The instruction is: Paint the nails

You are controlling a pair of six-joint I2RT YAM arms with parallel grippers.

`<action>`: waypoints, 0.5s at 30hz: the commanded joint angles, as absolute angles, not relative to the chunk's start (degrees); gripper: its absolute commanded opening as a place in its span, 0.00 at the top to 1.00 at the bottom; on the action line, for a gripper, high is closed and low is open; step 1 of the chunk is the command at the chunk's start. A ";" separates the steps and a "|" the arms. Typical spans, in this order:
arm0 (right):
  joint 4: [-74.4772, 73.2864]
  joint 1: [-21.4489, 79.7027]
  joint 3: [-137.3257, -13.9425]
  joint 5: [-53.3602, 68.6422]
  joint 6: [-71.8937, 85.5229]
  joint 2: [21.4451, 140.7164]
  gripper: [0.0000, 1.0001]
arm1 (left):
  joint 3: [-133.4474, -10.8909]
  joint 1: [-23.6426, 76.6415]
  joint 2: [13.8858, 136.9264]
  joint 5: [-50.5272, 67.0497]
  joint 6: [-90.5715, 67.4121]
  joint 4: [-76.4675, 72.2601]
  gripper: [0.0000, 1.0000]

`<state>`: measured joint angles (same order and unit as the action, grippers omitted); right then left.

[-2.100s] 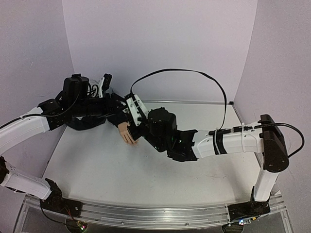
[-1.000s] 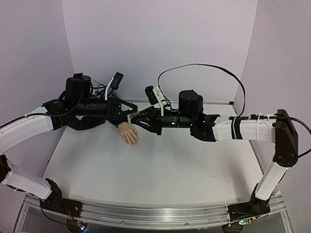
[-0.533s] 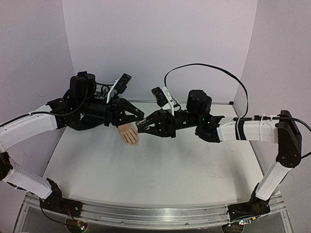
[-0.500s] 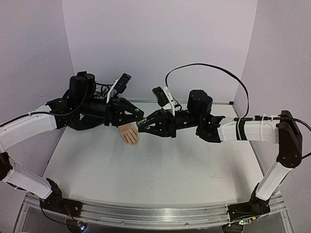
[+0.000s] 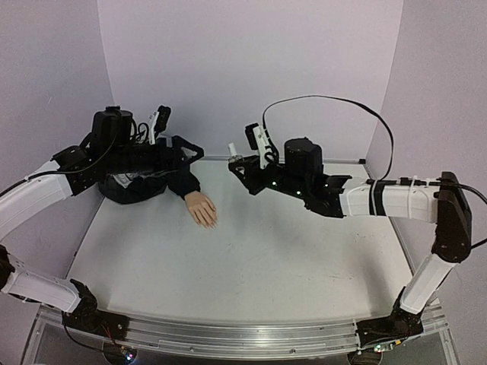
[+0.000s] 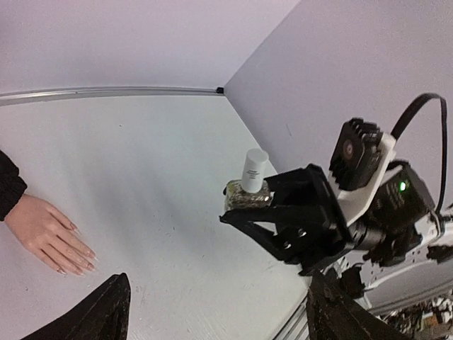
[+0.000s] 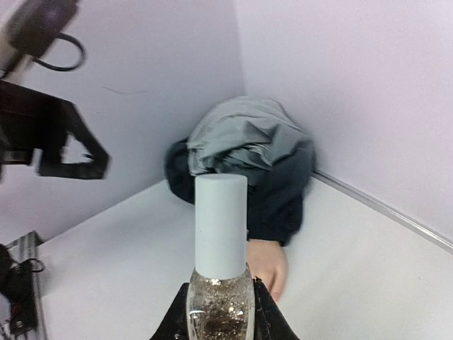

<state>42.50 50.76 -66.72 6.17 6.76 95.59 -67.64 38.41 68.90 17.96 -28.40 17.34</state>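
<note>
The right hand (image 6: 249,210), in the centre of the left wrist view, is clamped narrow on the glass body of a small clear bottle (image 7: 220,292) of glittery polish. It holds the bottle upright in the air with the white cap (image 7: 221,227) on and standing free above the fingers. The left hand (image 5: 192,152) holds nothing. Its two fingers (image 6: 95,315) sit far apart at the bottom corners of its own view, so it is spread wide. Lower left of the bottle in that view, well apart from both hands, the mannequin hand (image 6: 46,230) lies palm down on the desk (image 5: 266,258), coming out of a dark sleeve (image 5: 179,182). The nails (image 6: 85,255) are at its fingertips, pointing toward the lower middle of the frame. They look tiny, rigid and smooth, so they are for a brush to touch lightly, not for grasping. The mannequin hand is probably light and may slide under a push. If it needs steadying, the wrist by the sleeve is the place. The bottle is likely slick glass, so the body grip suits it and leaves the cap as the part for the free hand to take and twist.
</note>
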 commanded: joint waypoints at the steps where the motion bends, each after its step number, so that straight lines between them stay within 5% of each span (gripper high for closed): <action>1: 41.88 54.61 -72.94 -13.40 3.85 99.22 1.00 | -72.20 38.41 71.66 10.81 -36.34 17.95 0.15; 8: 40.71 59.80 -77.56 -18.08 1.19 103.32 1.00 | -73.64 39.17 76.68 13.44 -35.59 12.87 0.24; 15: 40.62 61.50 -79.86 -17.82 0.45 105.49 1.00 | -73.48 39.65 77.31 13.18 -34.12 11.47 0.45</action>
